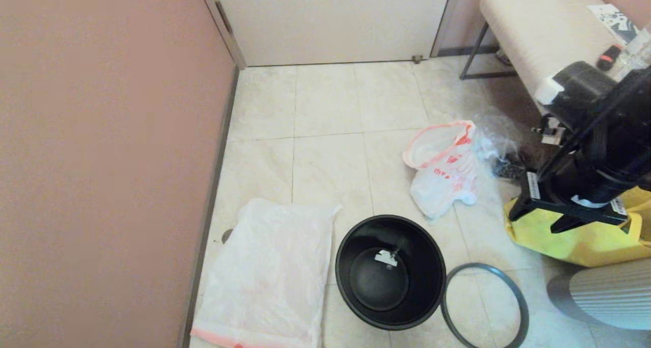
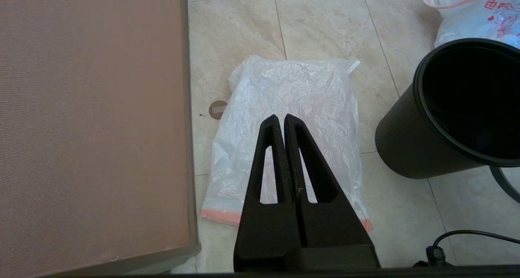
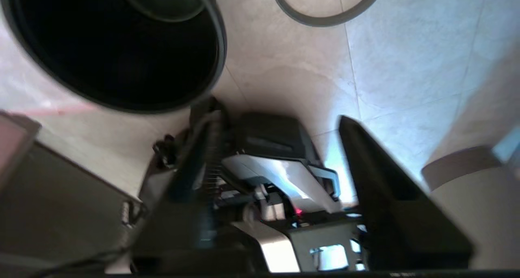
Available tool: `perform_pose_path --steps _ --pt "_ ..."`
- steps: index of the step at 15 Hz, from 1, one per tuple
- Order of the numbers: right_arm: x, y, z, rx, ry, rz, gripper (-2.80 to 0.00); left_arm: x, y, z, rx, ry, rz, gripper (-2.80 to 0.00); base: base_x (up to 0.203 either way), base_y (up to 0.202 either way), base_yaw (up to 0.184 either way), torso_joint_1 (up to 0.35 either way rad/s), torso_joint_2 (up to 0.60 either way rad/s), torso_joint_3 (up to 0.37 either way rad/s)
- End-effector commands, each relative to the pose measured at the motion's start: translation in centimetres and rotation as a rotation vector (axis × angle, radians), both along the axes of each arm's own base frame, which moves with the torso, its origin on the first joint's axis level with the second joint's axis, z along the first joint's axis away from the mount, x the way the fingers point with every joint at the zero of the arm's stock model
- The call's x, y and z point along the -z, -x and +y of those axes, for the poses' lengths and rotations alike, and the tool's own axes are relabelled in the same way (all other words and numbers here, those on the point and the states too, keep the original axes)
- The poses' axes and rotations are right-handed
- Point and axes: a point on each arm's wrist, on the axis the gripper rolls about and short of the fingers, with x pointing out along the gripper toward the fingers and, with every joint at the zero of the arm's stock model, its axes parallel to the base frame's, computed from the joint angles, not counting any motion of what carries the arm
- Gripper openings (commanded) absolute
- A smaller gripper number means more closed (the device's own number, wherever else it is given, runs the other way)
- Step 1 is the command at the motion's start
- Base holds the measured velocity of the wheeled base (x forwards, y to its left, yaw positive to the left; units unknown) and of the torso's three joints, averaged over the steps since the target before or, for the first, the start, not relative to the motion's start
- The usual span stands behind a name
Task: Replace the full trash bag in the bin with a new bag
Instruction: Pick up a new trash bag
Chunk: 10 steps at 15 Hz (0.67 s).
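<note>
The black bin (image 1: 390,271) stands empty on the tiled floor, and its grey ring (image 1: 513,292) lies loose beside it on the right. The full trash bag (image 1: 445,170), white with orange-red print, sits on the floor behind the bin. The new bag (image 1: 269,271) lies flat to the left of the bin, its pink band towards me. My left gripper (image 2: 280,117) hangs shut and empty above the new bag (image 2: 292,95), with the bin (image 2: 410,140) off to one side. My right gripper (image 1: 534,225) is raised over a yellow tote; its fingers (image 3: 378,168) stand apart, holding nothing. The bin (image 3: 122,46) and ring (image 3: 325,20) show beyond them.
A yellow tote (image 1: 585,241) and a grey ribbed object (image 1: 610,297) stand at the right. A clear bag with dark contents (image 1: 501,144) lies by a padded bench (image 1: 539,27). A pink wall (image 1: 101,160) closes the left side, and a floor drain (image 1: 226,234) sits beside the new bag.
</note>
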Motion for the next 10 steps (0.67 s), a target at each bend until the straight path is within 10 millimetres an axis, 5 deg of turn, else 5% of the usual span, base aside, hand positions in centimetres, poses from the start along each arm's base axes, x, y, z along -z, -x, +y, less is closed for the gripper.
perform_pose_path --steps 1,4,10 --pt "-2.2 4.6 0.0 -0.045 0.013 -0.087 -2.80 0.3 -0.1 0.0 0.000 0.000 0.013 -2.80 0.000 0.000 0.000 0.000 0.00 0.000" --pt "-3.0 10.1 -0.7 -0.065 0.086 -0.179 -2.80 0.3 -0.1 0.0 0.000 0.000 0.011 -2.80 0.000 0.000 0.000 0.000 0.00 0.000" --pt "-1.6 19.9 -7.1 0.118 0.118 -0.323 -2.80 0.3 -0.1 0.0 0.000 0.000 0.011 -2.80 0.000 0.000 0.000 0.000 0.00 0.000"
